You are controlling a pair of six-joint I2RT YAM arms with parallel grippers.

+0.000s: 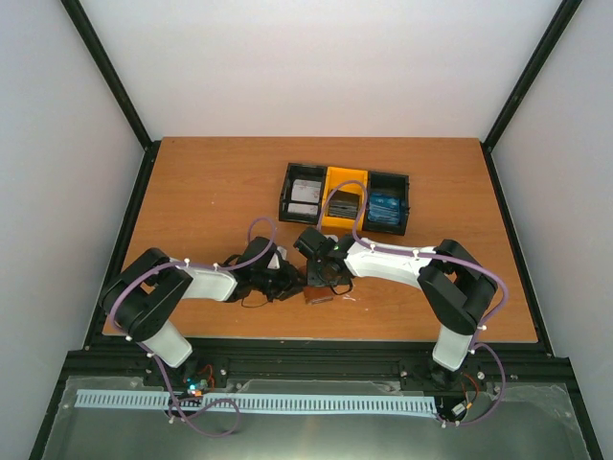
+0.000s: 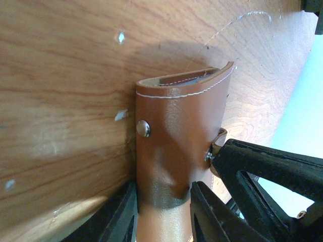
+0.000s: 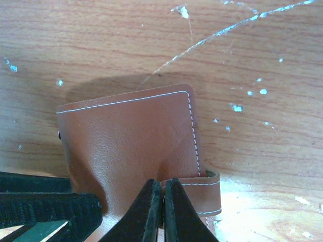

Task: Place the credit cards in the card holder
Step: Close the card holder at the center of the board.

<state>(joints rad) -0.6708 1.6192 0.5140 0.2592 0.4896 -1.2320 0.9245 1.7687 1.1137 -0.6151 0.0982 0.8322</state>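
Note:
The brown card holder [image 1: 319, 294] stands on edge on the table between my two arms. In the left wrist view my left gripper [image 2: 164, 217] is part open around its folded body [image 2: 179, 131], one black finger on each side. A steel snap [image 2: 144, 127] shows on the leather. In the right wrist view my right gripper [image 3: 162, 201] is pinched shut on the holder's closing strap [image 3: 204, 194], with the leather face [image 3: 131, 141] just beyond. The credit cards lie in the tray: whitish ones [image 1: 305, 195], dark ones [image 1: 343, 203] and blue ones [image 1: 385, 209]. Neither gripper holds a card.
The black-and-yellow three-compartment tray [image 1: 283, 199] sits at the back centre of the wooden table [image 1: 211, 182]. My right gripper's finger [image 2: 262, 166] shows beside the holder in the left wrist view. Black frame posts and white walls close in the table.

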